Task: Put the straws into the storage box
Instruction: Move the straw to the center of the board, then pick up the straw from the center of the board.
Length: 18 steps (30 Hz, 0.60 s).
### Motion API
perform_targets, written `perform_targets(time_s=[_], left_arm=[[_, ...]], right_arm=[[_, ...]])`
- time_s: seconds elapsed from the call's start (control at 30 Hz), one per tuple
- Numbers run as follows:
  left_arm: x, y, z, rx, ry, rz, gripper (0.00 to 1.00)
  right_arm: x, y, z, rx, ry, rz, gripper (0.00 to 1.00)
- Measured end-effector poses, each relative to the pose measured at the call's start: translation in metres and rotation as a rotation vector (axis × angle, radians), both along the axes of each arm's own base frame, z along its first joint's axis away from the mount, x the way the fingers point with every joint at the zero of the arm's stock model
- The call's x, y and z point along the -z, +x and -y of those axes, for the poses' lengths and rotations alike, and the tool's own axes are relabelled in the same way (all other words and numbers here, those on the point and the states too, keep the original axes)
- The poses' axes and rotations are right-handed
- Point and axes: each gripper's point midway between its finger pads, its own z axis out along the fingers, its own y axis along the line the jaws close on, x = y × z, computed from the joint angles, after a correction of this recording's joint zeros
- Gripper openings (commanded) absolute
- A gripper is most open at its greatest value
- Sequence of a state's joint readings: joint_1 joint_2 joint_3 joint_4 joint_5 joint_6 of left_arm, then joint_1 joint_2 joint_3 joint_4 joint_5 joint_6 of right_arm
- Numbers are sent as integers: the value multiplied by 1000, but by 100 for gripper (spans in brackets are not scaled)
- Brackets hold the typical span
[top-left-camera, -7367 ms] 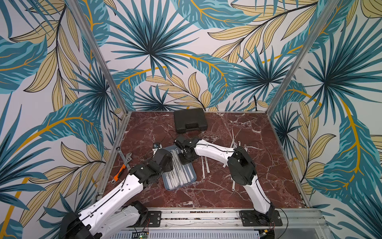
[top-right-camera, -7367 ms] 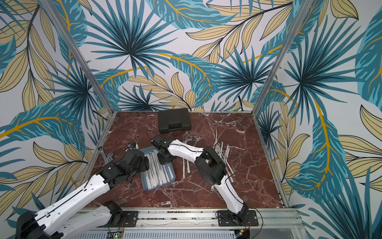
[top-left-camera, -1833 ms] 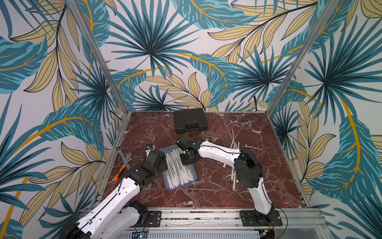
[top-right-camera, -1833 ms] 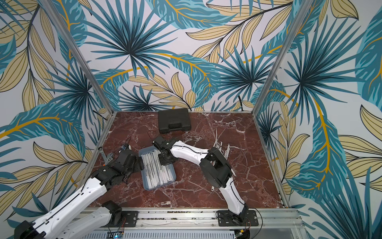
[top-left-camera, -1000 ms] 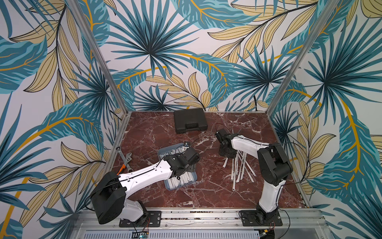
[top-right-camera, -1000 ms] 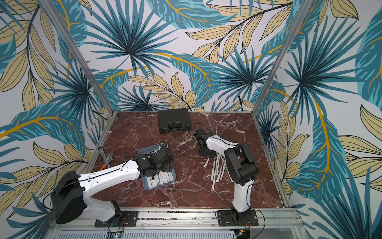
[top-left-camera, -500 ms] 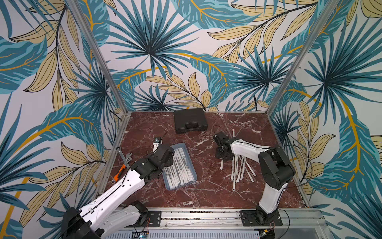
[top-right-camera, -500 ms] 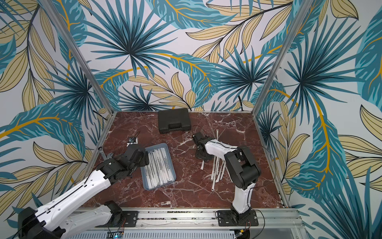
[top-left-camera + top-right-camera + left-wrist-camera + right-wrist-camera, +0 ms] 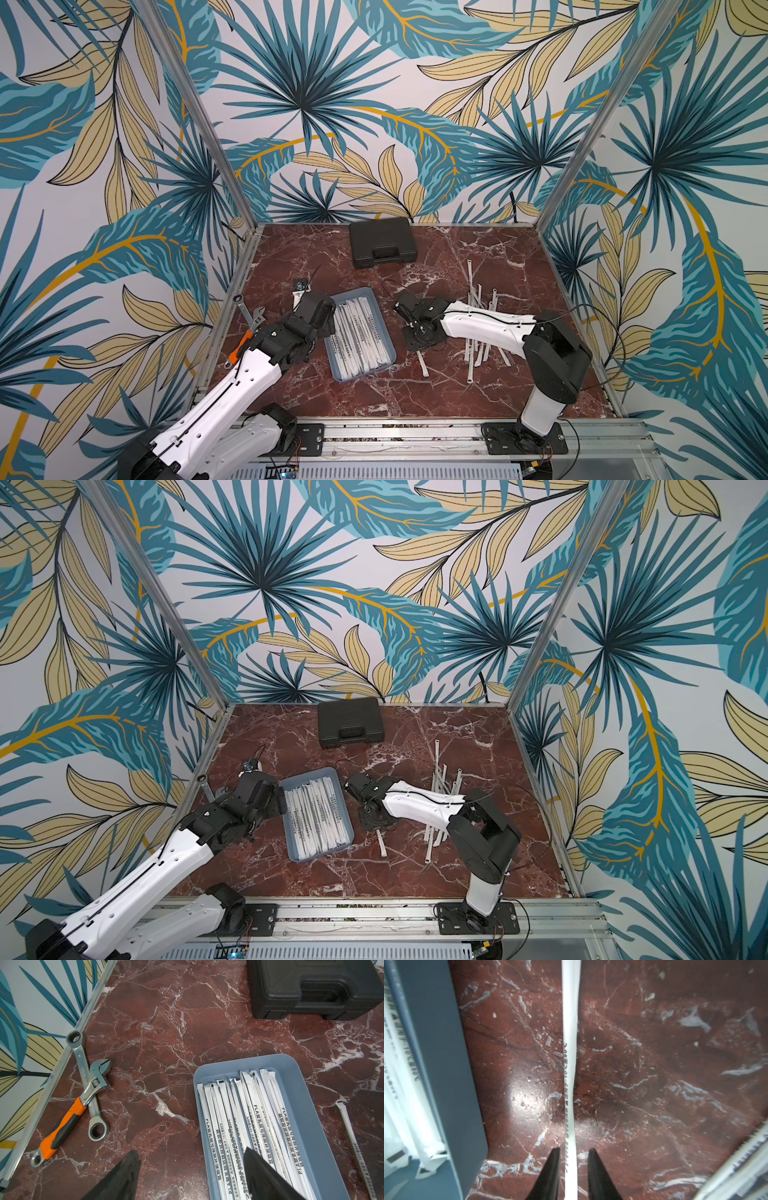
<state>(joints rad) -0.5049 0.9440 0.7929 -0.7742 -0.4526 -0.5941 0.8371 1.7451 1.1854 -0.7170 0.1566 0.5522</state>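
The right arm [image 9: 486, 328] hid the middle of the loose pile [image 9: 470, 282] at right, roughly ten straws, and the right wrist view was blurred. About ten straws [image 9: 249, 1126] lay in the one box [image 9: 245, 1064] left of centre, with one case [image 9: 382, 245] far back and two wrenches [image 9: 94, 1082] at the left edge. The left gripper [image 9: 190, 1150] hung wide apart and empty above the box's left wall, while the right gripper [image 9: 573, 1153] stood narrowly apart around a single straw [image 9: 571, 1043] lying just right of the box, not clamping it.
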Motion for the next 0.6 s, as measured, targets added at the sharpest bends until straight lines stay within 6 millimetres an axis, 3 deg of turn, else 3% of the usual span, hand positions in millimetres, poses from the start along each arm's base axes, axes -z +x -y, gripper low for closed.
perform_targets(time_s=[0.13,0.23,0.3,0.4,0.6], left_arm=[[5,-2,7,20,-43,-16,83],[11,-3,14,35,-79,-36,82],[15,-4,18,43,-97,-51,82],[19,-3,24,51,-116,-71,82],[20,-4,24,49,-129,-63,82]], right_arm=[[-7,18,26,150,25,6,47],[2,33,58,315,27,-4,51],[6,36,69,369,29,-14,51],[3,40,55,349,77,-16,49],[-11,26,-14,109,109,5,43]])
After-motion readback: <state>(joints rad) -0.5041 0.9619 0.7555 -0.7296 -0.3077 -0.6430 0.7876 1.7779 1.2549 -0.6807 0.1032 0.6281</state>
